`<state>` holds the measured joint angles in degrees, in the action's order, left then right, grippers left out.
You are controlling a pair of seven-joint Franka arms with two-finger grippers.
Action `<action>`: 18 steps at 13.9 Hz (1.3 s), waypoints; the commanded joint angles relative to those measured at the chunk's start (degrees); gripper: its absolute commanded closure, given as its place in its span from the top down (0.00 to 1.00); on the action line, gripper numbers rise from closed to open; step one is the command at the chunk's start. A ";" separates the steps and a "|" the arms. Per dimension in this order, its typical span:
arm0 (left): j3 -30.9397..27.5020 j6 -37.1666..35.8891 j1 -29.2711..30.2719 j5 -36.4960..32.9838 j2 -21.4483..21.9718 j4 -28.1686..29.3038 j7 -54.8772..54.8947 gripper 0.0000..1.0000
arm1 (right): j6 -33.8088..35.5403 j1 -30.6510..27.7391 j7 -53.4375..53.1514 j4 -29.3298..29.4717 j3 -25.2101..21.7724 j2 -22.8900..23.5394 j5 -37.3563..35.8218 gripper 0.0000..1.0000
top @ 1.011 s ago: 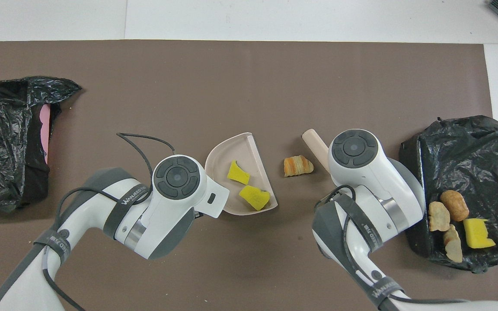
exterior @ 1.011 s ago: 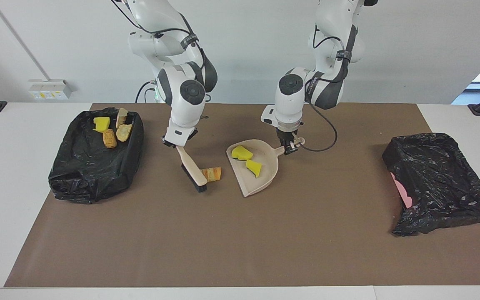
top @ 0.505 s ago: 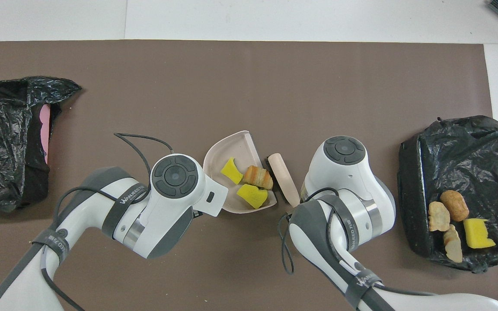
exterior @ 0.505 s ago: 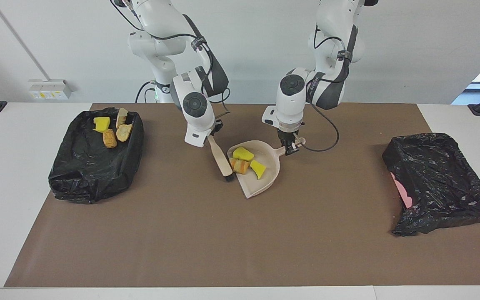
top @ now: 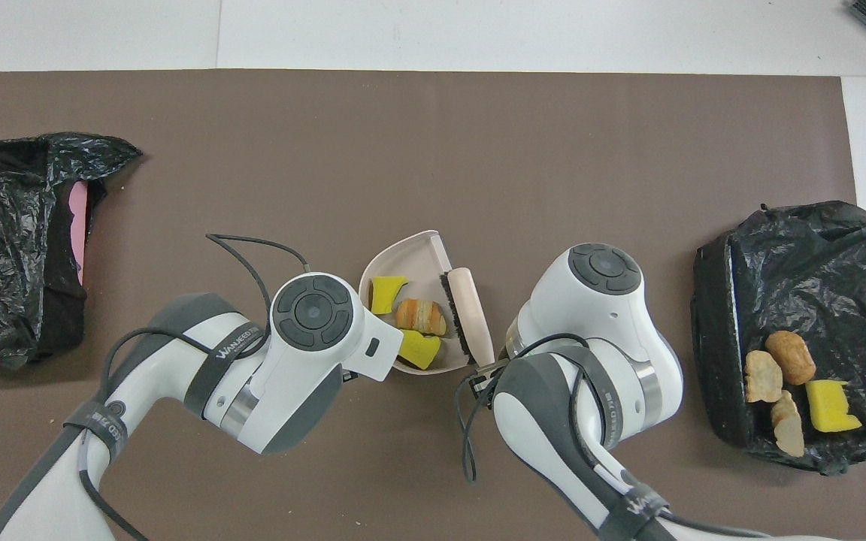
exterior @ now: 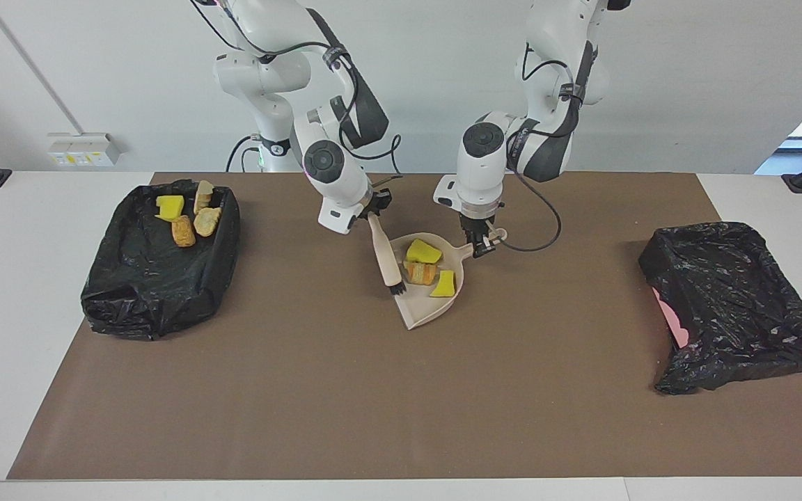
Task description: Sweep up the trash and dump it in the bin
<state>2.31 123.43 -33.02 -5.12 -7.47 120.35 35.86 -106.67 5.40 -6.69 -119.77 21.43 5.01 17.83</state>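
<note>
Facing view: beige plastic dustpan sits mid-mat on the brown table mat, its handle pointing to about 1 o'clock; left gripper is clamped on that handle. Inside the pan lie two bright yellow sponge chunks and one golden-brown striped croissant-like roll between them. Right gripper is closed around the handle of a beige hand brush with black bristles, which hangs down toward 6 o'clock with the bristle end at the pan's open lip, beside the roll. Black-bag-lined bin at the right arm's end of the table holds more yellow and brown pieces. A second black-bag-lined bin with a pink edge stands at the left arm's end. Overhead view: dustpan at centre, sponge chunks and roll in it, brush lying along its open edge at roughly 3 o'clock of the trash. Both grippers are hidden under the arms' wrists. Bin with trash at 3 o'clock, pieces in it; other bin at 9 o'clock.
</note>
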 commanded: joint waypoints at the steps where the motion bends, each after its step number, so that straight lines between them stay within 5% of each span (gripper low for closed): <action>1: -0.29 1.11 0.49 -0.68 0.70 1.30 4.99 0.00 | 3.13 0.13 -13.38 -0.73 0.72 -6.84 -6.37 0.00; 5: -0.38 -0.28 4.62 -0.68 1.58 -0.19 14.22 0.00 | 10.41 0.49 -19.74 2.34 0.81 -9.83 -7.99 0.00; 11: -0.47 -7.14 15.59 -0.24 7.10 -2.92 28.44 0.00 | 27.81 0.48 -21.34 1.48 0.54 -24.85 -3.87 0.00; 16: -1.08 -12.85 27.72 0.03 13.00 -5.29 37.62 0.00 | 23.80 0.92 -21.69 -3.44 1.07 -26.38 4.58 0.00; 18: -1.17 -14.87 33.25 0.72 13.18 -7.92 38.06 0.00 | 16.28 6.95 -27.28 -6.69 1.86 -24.53 4.67 0.00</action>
<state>0.44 110.98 -4.00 -5.08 5.36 114.84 73.05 -83.95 7.71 -28.52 -123.32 22.55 -21.06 21.22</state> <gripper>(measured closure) 0.674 0.740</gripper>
